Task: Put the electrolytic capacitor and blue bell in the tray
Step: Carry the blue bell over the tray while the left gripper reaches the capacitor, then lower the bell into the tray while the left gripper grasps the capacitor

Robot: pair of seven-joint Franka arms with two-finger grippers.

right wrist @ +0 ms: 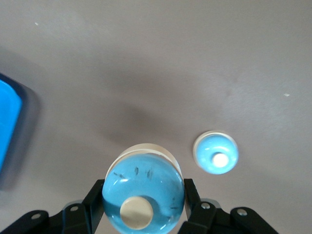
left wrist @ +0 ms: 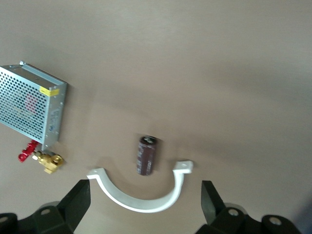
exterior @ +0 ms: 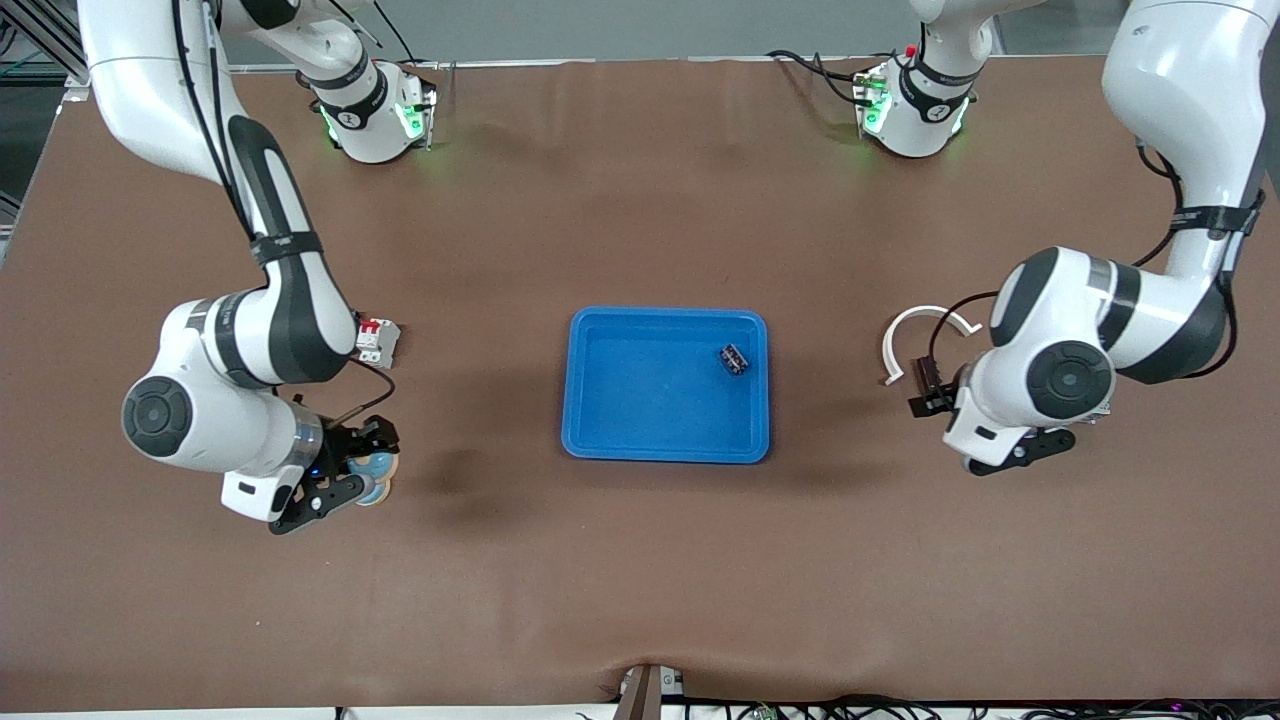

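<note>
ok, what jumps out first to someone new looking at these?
The bright blue tray in the middle of the table, with one small dark part inside. Then the right gripper, toward the right arm's end, jaws shut on a blue bell, with a second blue bell on the table nearby. The left gripper hangs open over an electrolytic capacitor and a white half-ring clamp.

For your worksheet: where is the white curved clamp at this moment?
The white curved clamp lies on the table toward the left arm's end, beside the electrolytic capacitor, with the open left gripper above it.
</note>
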